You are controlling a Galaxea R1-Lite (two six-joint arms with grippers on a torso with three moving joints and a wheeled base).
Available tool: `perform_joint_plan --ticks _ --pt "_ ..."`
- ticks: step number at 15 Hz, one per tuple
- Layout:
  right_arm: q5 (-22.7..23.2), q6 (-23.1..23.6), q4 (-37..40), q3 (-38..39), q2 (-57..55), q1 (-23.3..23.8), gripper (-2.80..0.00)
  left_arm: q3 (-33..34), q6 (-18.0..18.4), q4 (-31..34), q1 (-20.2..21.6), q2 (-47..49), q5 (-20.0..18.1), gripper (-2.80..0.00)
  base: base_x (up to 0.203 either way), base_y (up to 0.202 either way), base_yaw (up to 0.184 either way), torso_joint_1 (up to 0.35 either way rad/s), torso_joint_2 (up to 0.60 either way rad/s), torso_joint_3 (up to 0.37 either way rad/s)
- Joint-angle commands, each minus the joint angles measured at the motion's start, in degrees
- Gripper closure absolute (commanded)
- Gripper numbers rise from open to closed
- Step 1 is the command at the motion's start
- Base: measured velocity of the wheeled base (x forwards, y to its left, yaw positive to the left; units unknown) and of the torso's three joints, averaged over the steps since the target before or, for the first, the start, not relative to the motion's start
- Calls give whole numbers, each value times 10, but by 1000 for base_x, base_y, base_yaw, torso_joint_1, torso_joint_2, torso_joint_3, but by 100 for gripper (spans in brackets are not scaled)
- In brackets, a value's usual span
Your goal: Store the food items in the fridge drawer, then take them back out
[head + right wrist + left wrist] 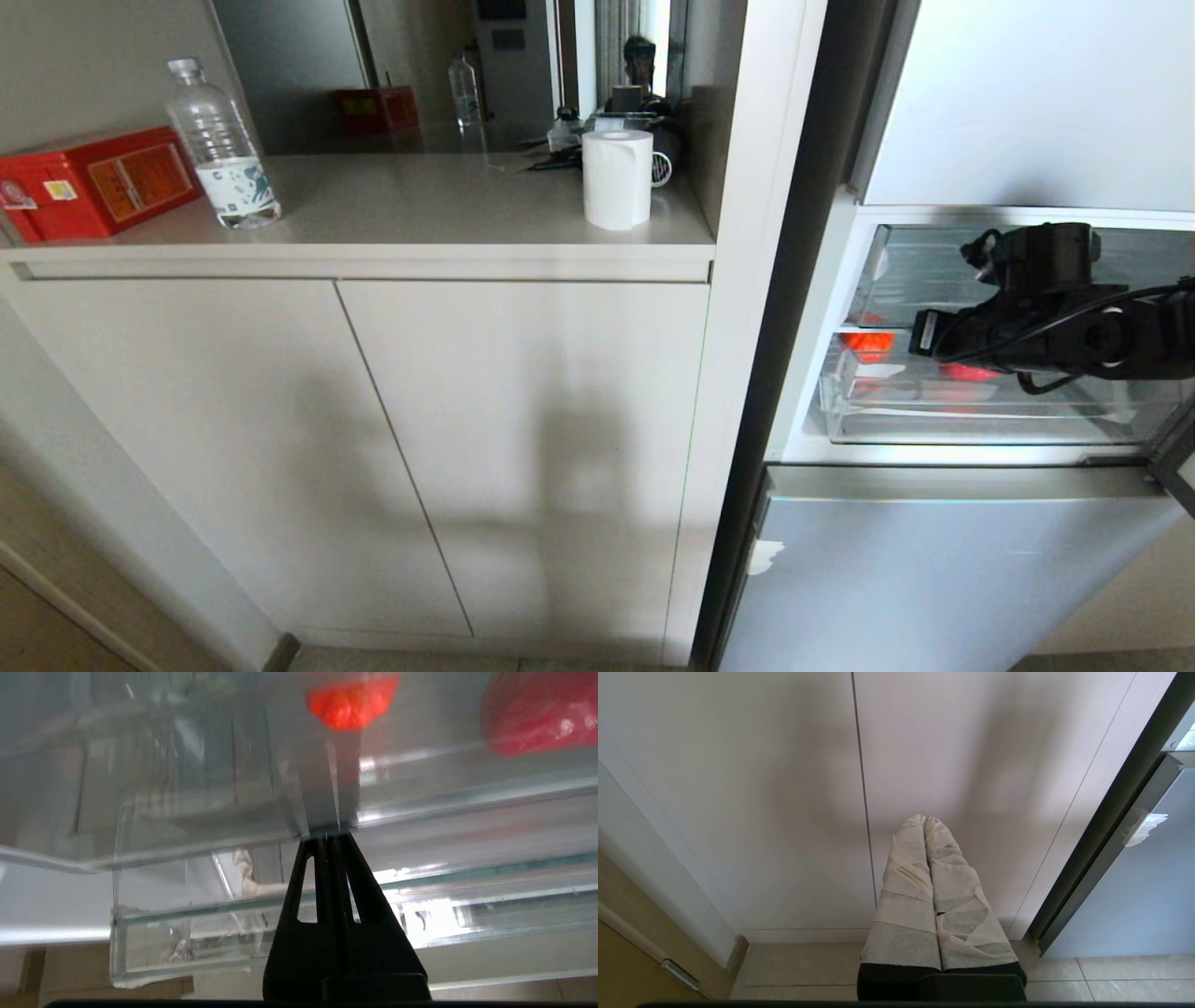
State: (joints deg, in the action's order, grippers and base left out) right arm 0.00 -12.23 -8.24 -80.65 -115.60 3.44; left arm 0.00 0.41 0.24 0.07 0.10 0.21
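**Right gripper closed at the drawer's front lip; two red items inside**

I see the right gripper [327, 833] with its fingers pressed together, nothing between them; in the right wrist view the tips sit at the thick front lip of the fridge drawer [196, 840], though I cannot tell whether they touch it. In the head view the right arm reaches in from the right edge, level, across the open fridge compartment; the gripper itself is hidden behind the black wrist there.

The drawer [934, 425] is clear plastic and stands inside the compartment, with the pale-blue door panel [934, 579] below it. Two food items lie inside: one orange-red piece [868, 343] towards the left wall; one red piece [971, 372] nearer the middle, partly behind the arm. Both show through the plastic from the wrist [350, 702] [537, 716].

The left gripper [924, 821] hangs parked, tape-wrapped fingers closed and empty, pointing at the white cabinet doors [784, 812] just above the floor.

On the counter [420, 210]: water bottle [222, 145], red box [93, 182], paper roll [616, 177].
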Motion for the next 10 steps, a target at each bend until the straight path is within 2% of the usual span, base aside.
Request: perform_joint_plan --ticks 1,5,10 --pt "0 -1 57 0 34 0 0 0 0 0 0 0 0 0 0 0 0 0 0 0" --pt "-1 0 173 -6 92 6 0 0 0 0 0 0 0 0 0 0 0 0 0 0" --pt "-3 0 179 -23 84 21 0 0 0 0 0 0 0 0 0 0 0 0 0 0"
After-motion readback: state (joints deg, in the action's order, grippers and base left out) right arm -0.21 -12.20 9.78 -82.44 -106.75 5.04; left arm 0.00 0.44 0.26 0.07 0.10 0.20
